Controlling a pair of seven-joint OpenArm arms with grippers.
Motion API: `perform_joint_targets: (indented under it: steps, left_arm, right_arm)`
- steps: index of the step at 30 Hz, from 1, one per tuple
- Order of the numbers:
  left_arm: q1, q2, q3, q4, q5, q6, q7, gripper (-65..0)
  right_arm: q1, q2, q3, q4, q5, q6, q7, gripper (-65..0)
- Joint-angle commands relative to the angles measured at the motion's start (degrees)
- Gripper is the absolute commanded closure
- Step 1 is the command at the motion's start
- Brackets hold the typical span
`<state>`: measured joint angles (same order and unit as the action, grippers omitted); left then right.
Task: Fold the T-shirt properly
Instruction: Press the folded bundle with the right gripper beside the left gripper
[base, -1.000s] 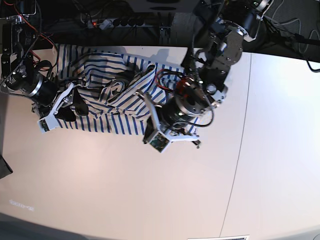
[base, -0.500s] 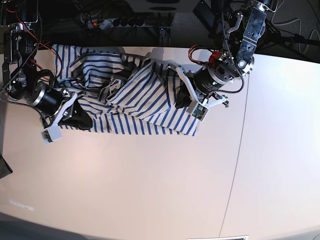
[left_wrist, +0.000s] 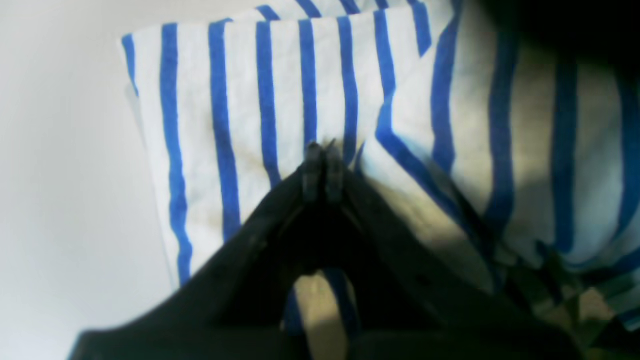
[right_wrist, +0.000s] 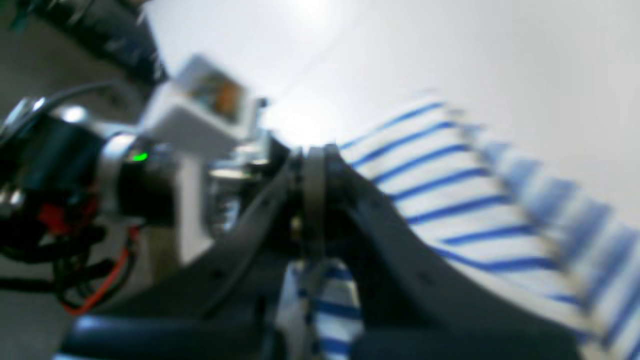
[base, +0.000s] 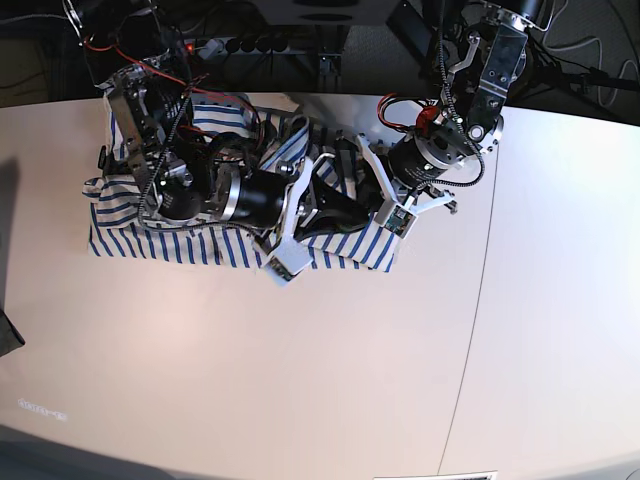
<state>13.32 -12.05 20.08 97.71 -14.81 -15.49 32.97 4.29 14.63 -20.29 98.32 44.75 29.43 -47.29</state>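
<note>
Striped T-shirt (base: 160, 225) bunched across the far left of the pale table (base: 330, 380), partly folded over. Right gripper (right_wrist: 315, 165) reaching across it toward the right, jaws pressed together, cloth beneath. Left gripper (left_wrist: 320, 160) pinched tight against the shirt's right edge; grip on fabric unclear.

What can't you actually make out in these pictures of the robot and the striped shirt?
- Base view: the middle of the shirt is hidden under the right gripper and its arm, so its folds can't be read.
- Left wrist view: the closed left gripper covers the cloth below its tips; whether it pinches cloth is unclear.
- Right wrist view: blurred; the collar and label can't be found.
</note>
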Motion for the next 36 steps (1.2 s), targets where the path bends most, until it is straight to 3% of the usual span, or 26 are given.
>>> perform_joint_targets:
  steps: [1, 5, 13, 16, 29, 36]
  left_arm:
    - [-0.3, -0.1, -0.3, 0.4, 0.8, -0.6, 0.2, 0.0]
    - [-1.0, -0.2, -0.3, 0.4, 0.8, -0.6, 0.2, 0.0]
    - [-2.0, -0.2, -0.3, 0.4, 2.2, -0.6, 0.3, 0.0]
    - [-2.0, -0.2, -0.3, 0.4, 2.2, -0.6, 0.3, 0.0]
    - [-2.4, -0.2, -4.1, 0.4, 0.5, -0.6, 0.7, 0.0]
    - [-3.1, -0.2, -5.3, 0.4, -2.6, -0.6, 0.8, 0.0]
  right_arm:
    - [0.8, 0.6, -0.4, 0.9, -0.5, 3.6, 0.9, 0.0]
    - [0.7, 1.9, -1.3, 0.1, -7.5, 3.6, 1.0, 0.0]
    - [0.7, 10.1, -1.3, -2.8, -10.7, 3.4, 2.6, 0.0]
    - [0.7, 11.8, -1.3, -5.7, -10.7, 3.4, 3.4, 0.0]
    - [0.6, 12.1, 0.5, -8.3, -7.4, 3.4, 5.5, 0.0]
    - [0.6, 12.0, 9.1, -2.1, -0.6, 3.4, 4.7, 0.0]
